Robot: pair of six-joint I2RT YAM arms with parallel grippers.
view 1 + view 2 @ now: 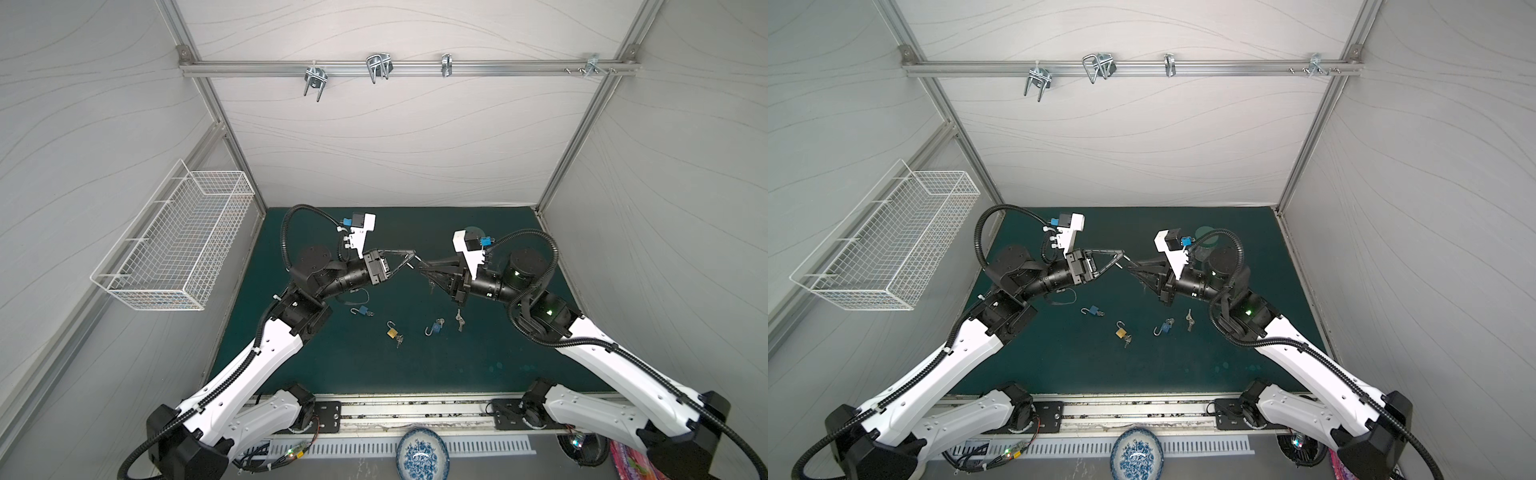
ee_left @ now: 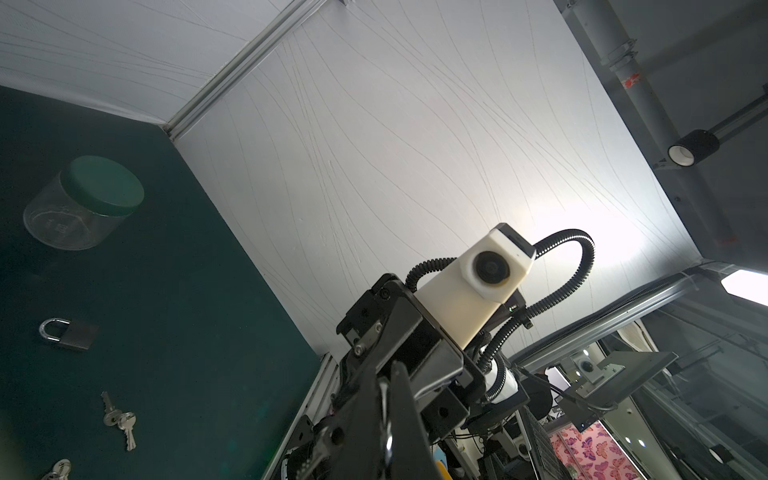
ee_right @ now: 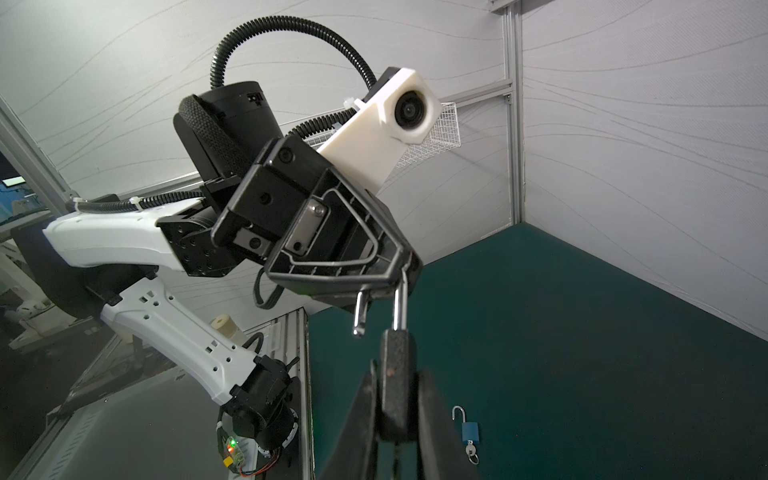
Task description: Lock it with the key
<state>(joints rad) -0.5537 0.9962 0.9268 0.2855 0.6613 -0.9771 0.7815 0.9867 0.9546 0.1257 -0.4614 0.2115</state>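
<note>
Dark-green mat [image 1: 357, 374] carries a brass padlock [image 1: 391, 331], boxed by grey walls [image 1: 395, 145].

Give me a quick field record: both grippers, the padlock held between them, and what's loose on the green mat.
left gripper: shut on the silver shackle of the dark metal padlock, mid-air
right gripper: shut on the padlock's body
shackle: open, one leg free
key in held padlock: cannot tell
green mat: blue padlock, second blue padlock, brass padlock, loose silver keys
</note>
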